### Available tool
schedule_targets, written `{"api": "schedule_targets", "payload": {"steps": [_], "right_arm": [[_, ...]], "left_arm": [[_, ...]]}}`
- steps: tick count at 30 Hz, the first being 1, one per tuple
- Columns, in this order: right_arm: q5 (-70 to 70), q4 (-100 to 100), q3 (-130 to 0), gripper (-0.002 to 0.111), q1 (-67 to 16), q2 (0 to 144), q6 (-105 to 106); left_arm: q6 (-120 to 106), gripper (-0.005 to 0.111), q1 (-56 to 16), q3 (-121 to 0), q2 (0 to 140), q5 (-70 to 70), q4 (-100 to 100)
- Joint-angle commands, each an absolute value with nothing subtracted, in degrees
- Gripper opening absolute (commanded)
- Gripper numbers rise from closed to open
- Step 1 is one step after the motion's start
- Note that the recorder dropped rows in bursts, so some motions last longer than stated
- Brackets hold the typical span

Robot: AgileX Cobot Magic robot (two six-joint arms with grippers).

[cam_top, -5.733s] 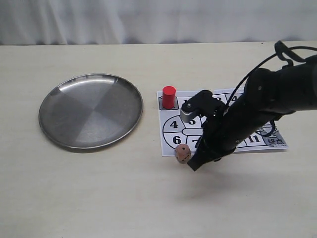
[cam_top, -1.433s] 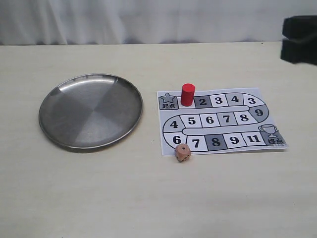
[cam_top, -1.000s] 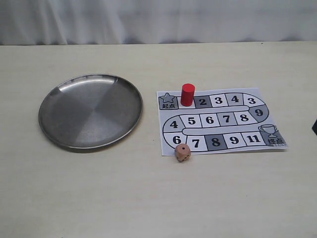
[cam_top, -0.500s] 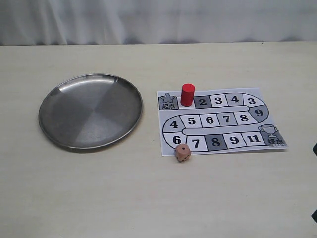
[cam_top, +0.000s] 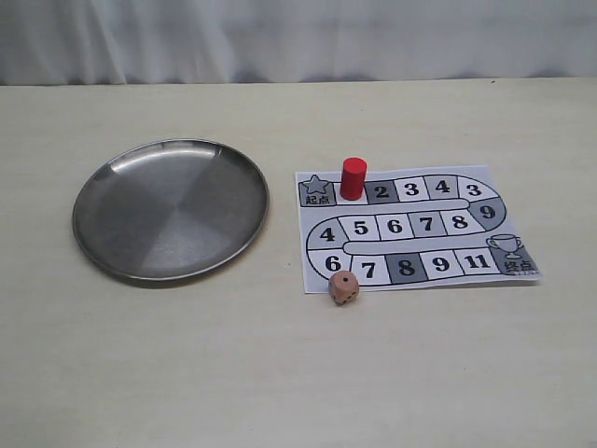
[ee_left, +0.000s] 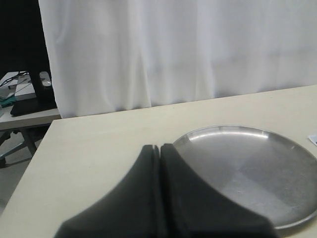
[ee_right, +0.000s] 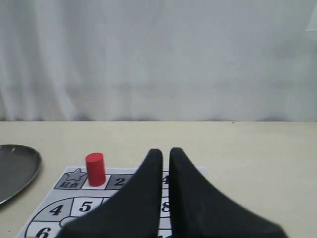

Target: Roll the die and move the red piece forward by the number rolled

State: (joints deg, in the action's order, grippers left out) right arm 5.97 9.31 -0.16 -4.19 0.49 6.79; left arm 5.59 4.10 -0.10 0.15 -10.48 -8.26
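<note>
The red piece stands upright on the board's first square, just right of the star square. The tan die rests on the table, touching the board's front edge below square 6, with a dark pip on top. Neither arm shows in the exterior view. In the right wrist view my right gripper is drawn back from the board, pointing level, shut but for a thin slit and holding nothing, with the red piece off to one side. My left gripper is shut and empty beside the plate.
A round steel plate lies left of the board, empty; its rim shows in the left wrist view and its edge in the right wrist view. A white curtain hangs behind the table.
Since the earliest frame the red piece has gone from the star square to the first square. The right arm has withdrawn out of the exterior view. The die has stayed put.
</note>
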Motion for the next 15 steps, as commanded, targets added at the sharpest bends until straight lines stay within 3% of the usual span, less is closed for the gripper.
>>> {"api": "schedule_targets", "payload": {"steps": [1, 15], "right_arm": [[5.92, 9.51, 0.0, 0.004, -1.01, 0.0, 6.56], [6.11, 9.38, 0.0, 0.004, -0.89, 0.0, 6.76]], "left_arm": [[5.64, 0.0, 4.29, 0.0, 0.0, -9.97, -8.24], [5.64, 0.0, 4.29, 0.0, 0.0, -9.97, -8.24]]}}
